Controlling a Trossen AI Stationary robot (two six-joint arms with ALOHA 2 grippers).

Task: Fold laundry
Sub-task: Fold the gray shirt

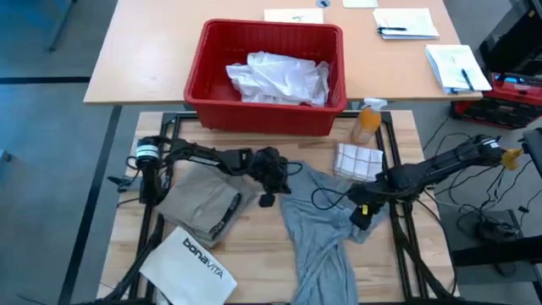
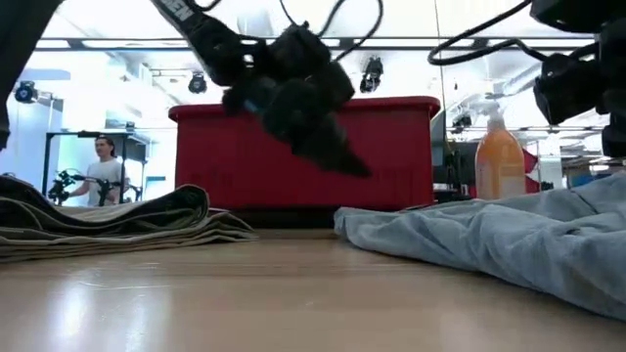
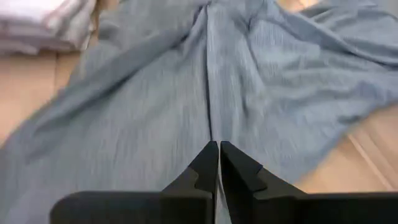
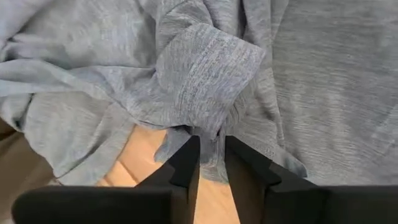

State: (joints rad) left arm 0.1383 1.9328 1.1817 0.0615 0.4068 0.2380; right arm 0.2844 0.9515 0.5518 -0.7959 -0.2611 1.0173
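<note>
Grey T-shirt point(image 1: 318, 233) lies spread and rumpled on the wooden table point(image 1: 254, 246), right of centre, with the folded khaki-tan piece point(image 1: 199, 203) to its left. Left gripper point(image 3: 218, 155) hangs above the shirt's left edge, fingers pressed together and holding nothing. Right gripper point(image 4: 210, 154) sits at the shirt's right edge, its fingers narrowly apart and pinching a fold of grey cloth between them.

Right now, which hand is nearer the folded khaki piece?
Left. The left hand hangs just beside the khaki piece, toward the grey T-shirt; the right hand is across that shirt, pinching its edge.
</note>
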